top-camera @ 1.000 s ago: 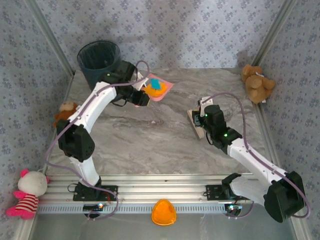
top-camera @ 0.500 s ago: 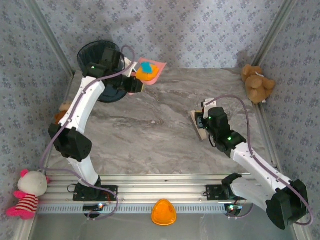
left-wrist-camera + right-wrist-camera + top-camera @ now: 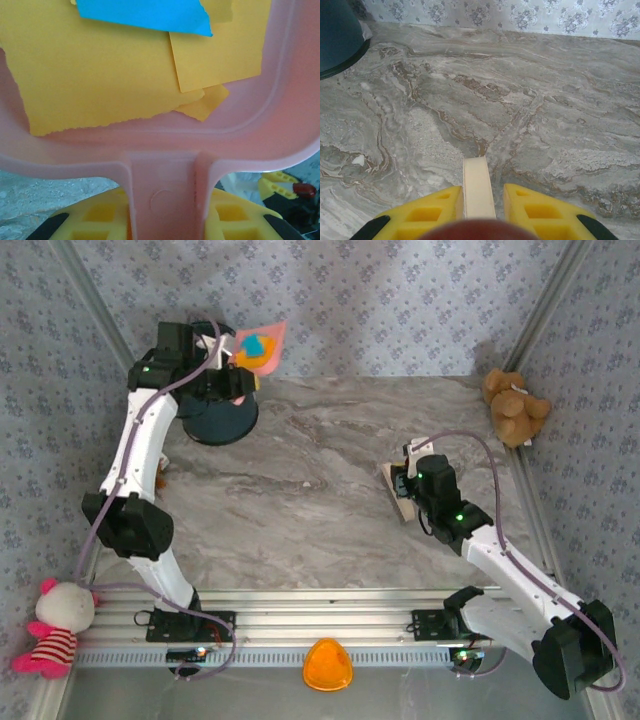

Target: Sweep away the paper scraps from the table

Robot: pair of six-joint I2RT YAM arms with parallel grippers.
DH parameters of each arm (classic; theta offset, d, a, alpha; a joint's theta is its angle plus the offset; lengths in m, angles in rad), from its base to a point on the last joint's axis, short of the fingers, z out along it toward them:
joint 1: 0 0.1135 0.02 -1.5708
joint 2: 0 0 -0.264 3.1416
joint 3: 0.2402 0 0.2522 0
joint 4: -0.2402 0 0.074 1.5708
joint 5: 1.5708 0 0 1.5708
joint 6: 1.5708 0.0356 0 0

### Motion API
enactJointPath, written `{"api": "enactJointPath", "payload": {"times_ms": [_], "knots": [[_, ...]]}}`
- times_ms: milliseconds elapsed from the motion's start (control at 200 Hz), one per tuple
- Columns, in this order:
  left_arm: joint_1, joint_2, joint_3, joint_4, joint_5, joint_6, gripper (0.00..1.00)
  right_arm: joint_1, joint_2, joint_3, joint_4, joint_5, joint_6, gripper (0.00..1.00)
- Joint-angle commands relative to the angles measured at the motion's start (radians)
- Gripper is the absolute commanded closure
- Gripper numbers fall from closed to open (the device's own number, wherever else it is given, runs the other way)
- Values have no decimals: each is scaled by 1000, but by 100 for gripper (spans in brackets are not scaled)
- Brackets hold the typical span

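Patterned wallpaper [image 3: 400,300] backs dustpan [image 3: 165,170] holding paper scraps [image 3: 100,75].

The dustpan [image 3: 274,334] hangs at the far left, just beside the bin [image 3: 220,418], with scraps [image 3: 255,346] lying in it. The bin stands on the table's [image 3: 300,500] far-left corner. The brush [image 3: 392,490] is right of centre, and a teddy [image 3: 515,405] sits far right.

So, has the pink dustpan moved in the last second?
Yes. In the top view the pink dustpan went up and left, from over the table to in front of the back wall.
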Motion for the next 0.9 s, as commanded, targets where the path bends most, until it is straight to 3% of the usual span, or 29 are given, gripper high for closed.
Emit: {"api": "enactJointPath", "payload": {"times_ms": [0, 450, 899], "knots": [[34, -3, 35, 82, 91, -93, 100, -7, -21, 3, 0, 6, 8, 100], [147, 55, 26, 224, 180, -367, 100, -10, -33, -4, -14, 8, 23, 100], [197, 116, 16, 377, 225, -581, 100, -12, -32, -18, -8, 1, 40, 100]]}}
